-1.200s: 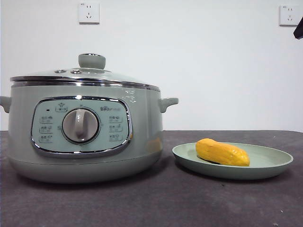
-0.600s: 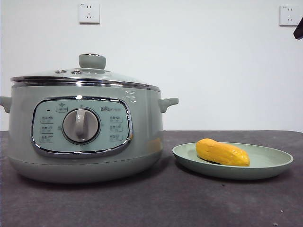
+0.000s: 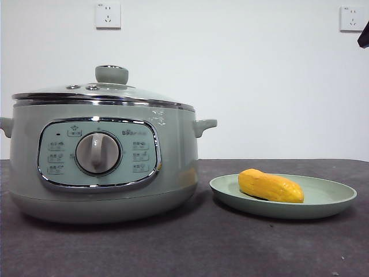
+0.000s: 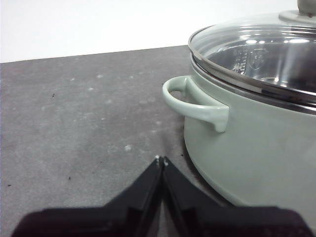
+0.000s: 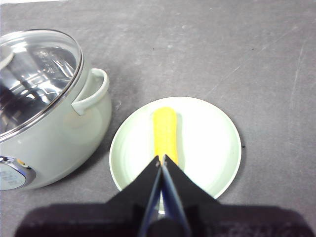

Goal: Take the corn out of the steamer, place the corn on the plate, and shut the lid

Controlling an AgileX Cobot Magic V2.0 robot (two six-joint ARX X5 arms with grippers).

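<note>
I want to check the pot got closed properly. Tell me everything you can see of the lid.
The lid is round clear glass with a chrome rim and a pale green knob on top, plus two small round fittings beside the knob. It sits level on the steamer, its rim seated all the way round as far as the views show. Through the glass the shiny metal inside shows, and no corn there. Nothing touches it but the steamer; neither gripper is near it.

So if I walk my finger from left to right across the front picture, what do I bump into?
The steamer with its lid on top → the plate with the corn lying on it → a black gripper tip at the top right corner.
</note>
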